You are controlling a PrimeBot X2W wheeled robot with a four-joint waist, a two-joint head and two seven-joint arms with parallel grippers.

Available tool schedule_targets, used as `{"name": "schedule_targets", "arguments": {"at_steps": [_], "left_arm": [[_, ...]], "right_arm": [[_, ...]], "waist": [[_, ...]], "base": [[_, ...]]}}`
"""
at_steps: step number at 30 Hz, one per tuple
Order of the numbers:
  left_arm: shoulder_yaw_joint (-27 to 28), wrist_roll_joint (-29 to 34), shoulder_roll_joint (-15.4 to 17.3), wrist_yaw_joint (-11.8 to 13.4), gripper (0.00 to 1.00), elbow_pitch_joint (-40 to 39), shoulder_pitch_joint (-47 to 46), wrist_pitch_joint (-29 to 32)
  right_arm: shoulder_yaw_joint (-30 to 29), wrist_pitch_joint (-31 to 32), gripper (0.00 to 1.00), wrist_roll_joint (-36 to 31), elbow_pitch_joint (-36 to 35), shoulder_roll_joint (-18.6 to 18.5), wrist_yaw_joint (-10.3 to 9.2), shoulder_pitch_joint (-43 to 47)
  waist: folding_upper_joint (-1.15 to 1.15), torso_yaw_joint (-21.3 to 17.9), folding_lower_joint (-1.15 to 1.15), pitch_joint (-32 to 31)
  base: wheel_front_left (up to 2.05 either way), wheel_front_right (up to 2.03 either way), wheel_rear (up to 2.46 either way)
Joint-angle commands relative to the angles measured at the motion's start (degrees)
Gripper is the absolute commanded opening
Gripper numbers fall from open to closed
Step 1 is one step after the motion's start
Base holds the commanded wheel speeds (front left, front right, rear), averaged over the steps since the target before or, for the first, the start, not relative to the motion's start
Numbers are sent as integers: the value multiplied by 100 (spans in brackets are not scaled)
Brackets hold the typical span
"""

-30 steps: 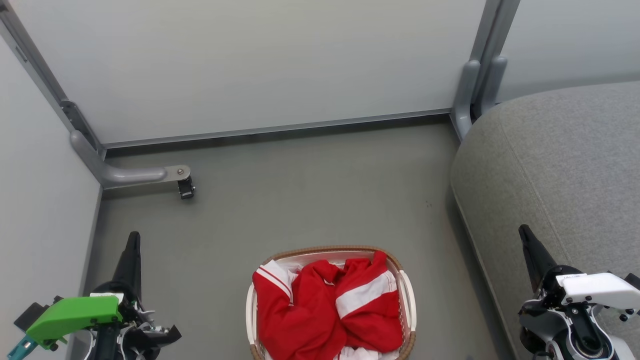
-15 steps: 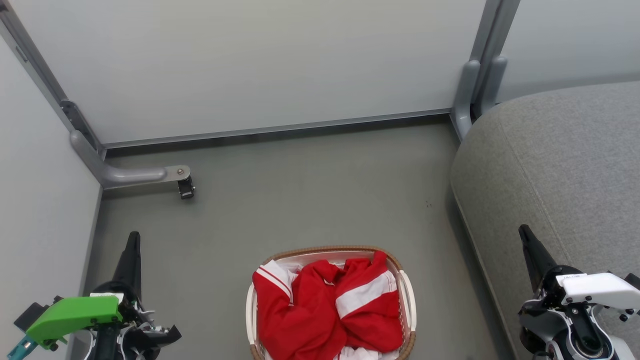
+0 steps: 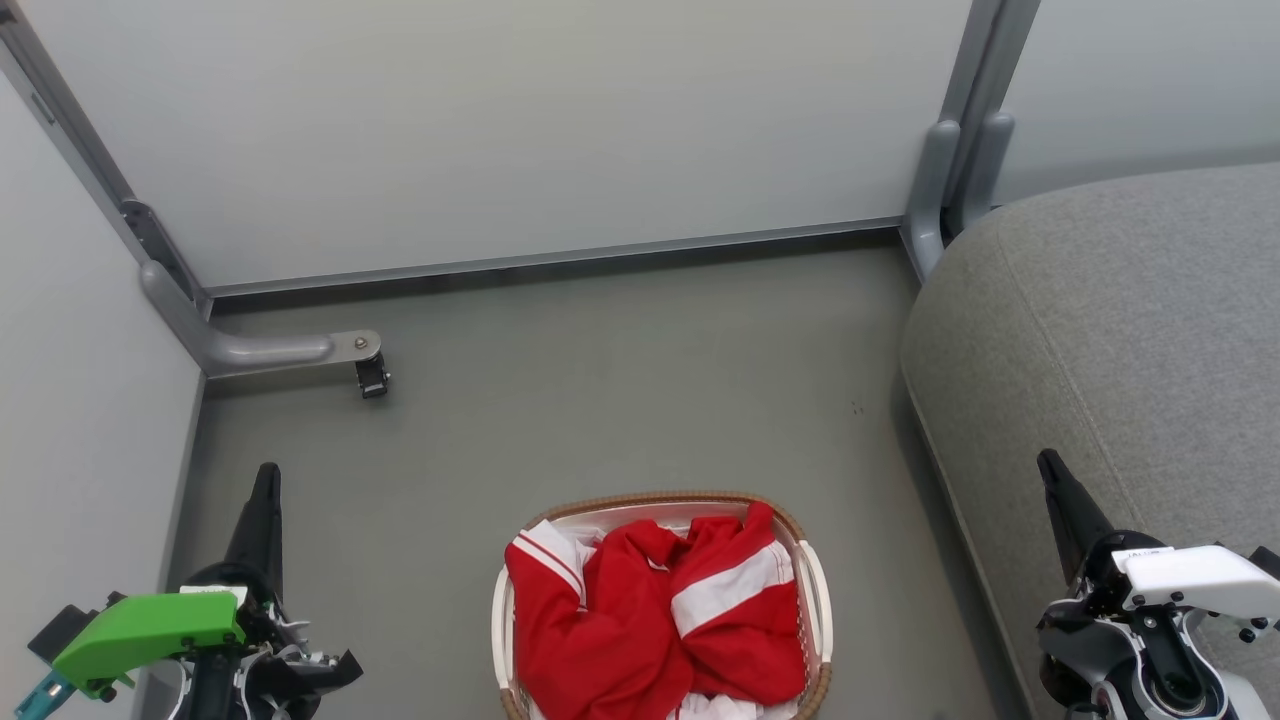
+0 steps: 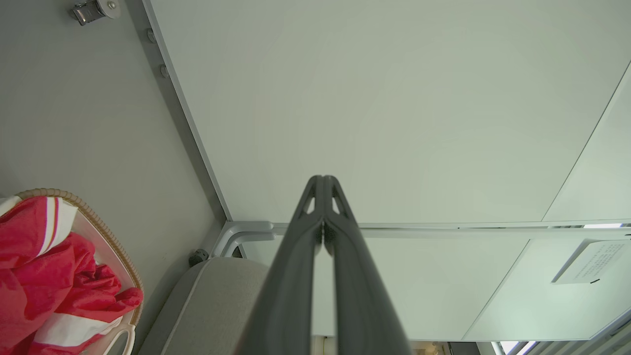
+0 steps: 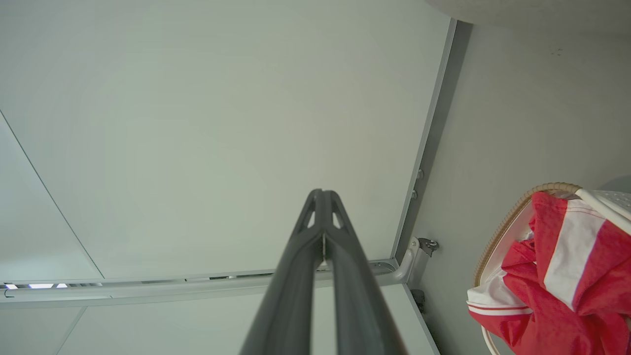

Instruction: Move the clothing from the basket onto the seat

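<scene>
The red clothing (image 3: 650, 610) lies heaped in the basket (image 3: 812, 570) on the floor (image 3: 620, 400) beside the grey seat (image 3: 1120, 330), with the left end effector (image 3: 267, 472) and right end effector (image 3: 1046, 460) both clenched, grasping nothing.

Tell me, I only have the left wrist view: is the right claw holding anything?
Observer: No. The right claw is shut and empty, pointing at a wall panel.
Operator: Any clothing on the seat yet?
Observer: None on the part of the seat that the head view shows. The clothing lies heaped in the basket.
Operator: Where does the basket stand relative to the arms?
Observer: On the floor, roughly midway between them. The left claw is at the head view's lower left, and the right claw is at its lower right, in front of the seat's edge.
</scene>
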Motion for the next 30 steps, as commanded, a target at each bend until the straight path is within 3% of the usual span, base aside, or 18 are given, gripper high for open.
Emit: {"name": "schedule_targets", "arguments": {"at_steps": [1,20,21,30], "left_arm": [[7,-18,5,-28,0,-7,-53,14],[7,-18,5,-28,0,-7,-53,14],[-1,0,0,0,100,5,1,-1],[-151,74,-39,8,100,138,228,-149]], "right_arm": [[-7,3,0,23,-22,-35,-2,-47],[-7,3,0,23,-22,-35,-2,-47],[1,-1,100,-1,7,1,0,1],[111,-146,100,-80,177,57,-2,211]], "waist": [[0,0,0,0],[0,0,0,0],[0,0,0,0],[0,-1,0,3]], "base": [[0,0,0],[0,0,0],[0,0,0],[0,0,0]]}}
